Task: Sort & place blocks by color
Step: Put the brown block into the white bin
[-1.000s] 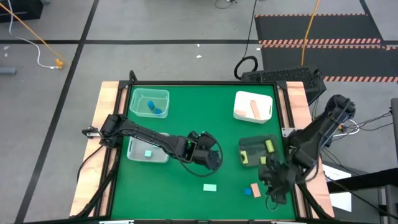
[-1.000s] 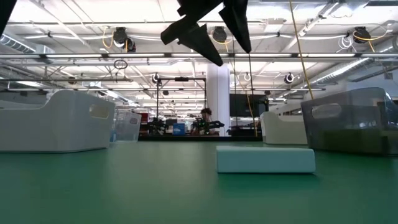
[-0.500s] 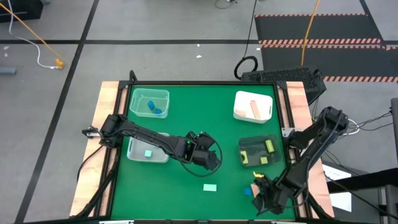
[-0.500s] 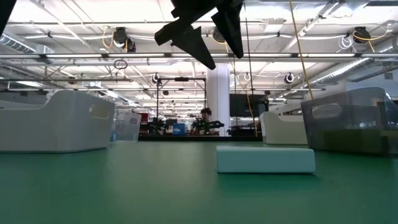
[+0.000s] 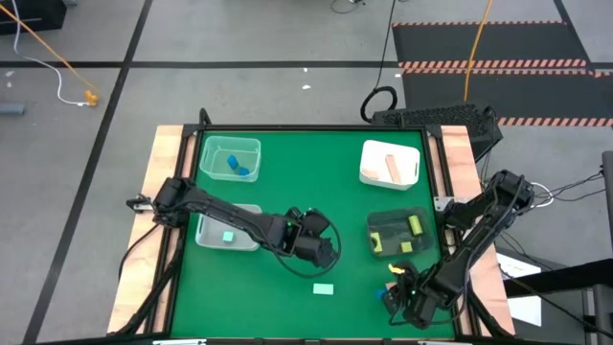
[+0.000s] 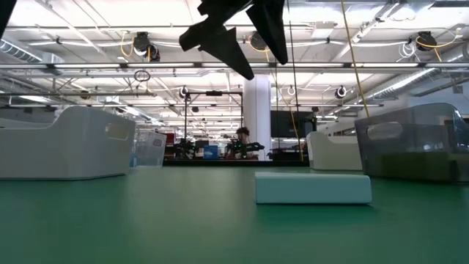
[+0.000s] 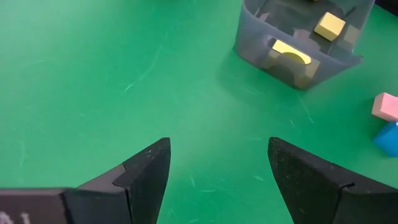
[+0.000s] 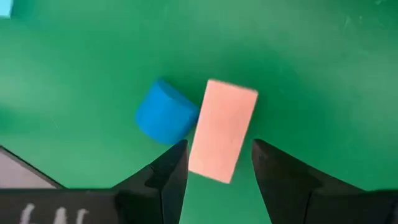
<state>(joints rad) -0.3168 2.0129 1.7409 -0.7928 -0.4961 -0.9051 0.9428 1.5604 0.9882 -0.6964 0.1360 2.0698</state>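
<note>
A tan-pink bar lies flat on the green mat with a blue block against its side, near the table's near right corner. My right gripper points down over them, open. Its fingertips stand on either side of the bar's end, and mat shows between one finger and the bar. A mint bar lies flat near the near edge; the low view shows it too. My left gripper hangs open above the bare mat at mid-table, holding nothing.
Four trays stand on the mat. A clear tray at the far left holds blue blocks, and a white one at the far right holds a tan bar. A dark tray holds yellow-green blocks, and a left tray a mint block.
My right gripper has come down and moved toward the table's near edge, rolling its wrist, until it stands over the tan-pink bar and the blue block. The blocks have stayed where they were.
</note>
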